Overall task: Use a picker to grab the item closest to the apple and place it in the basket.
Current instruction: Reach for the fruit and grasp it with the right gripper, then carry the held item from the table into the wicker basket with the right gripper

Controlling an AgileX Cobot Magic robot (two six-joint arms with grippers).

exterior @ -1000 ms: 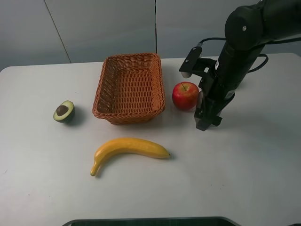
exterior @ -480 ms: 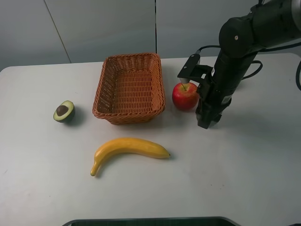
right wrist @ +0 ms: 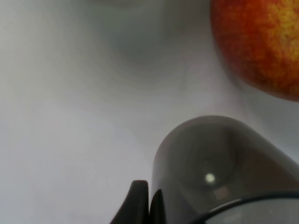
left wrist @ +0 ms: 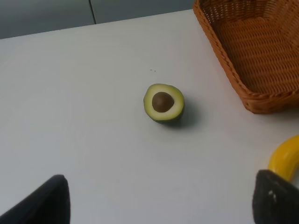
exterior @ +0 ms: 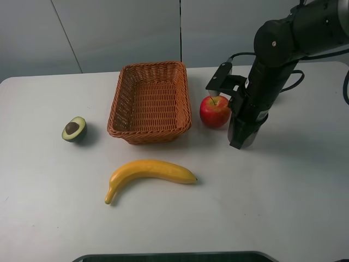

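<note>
The red apple (exterior: 214,111) sits just right of the wicker basket (exterior: 152,101). My right gripper (exterior: 241,141) points straight down at the table, close to the apple's right side. In the right wrist view the smoky-grey tumbler (right wrist: 219,168) stands upright beside the apple (right wrist: 261,42), and a black fingertip (right wrist: 139,201) presses against its wall. From the high camera the gripper mostly hides the tumbler. My left gripper (left wrist: 159,205) is open, its fingers far apart above bare table, with nothing between them.
A halved avocado (exterior: 74,129) (left wrist: 163,102) lies left of the basket (left wrist: 261,51). A banana (exterior: 150,173) (left wrist: 285,158) lies in front of the basket. The white table (exterior: 283,207) spreads wide to the right and front.
The right arm lowered slightly and its fingers drew together around the tumbler. In the last half second it has stayed put.
</note>
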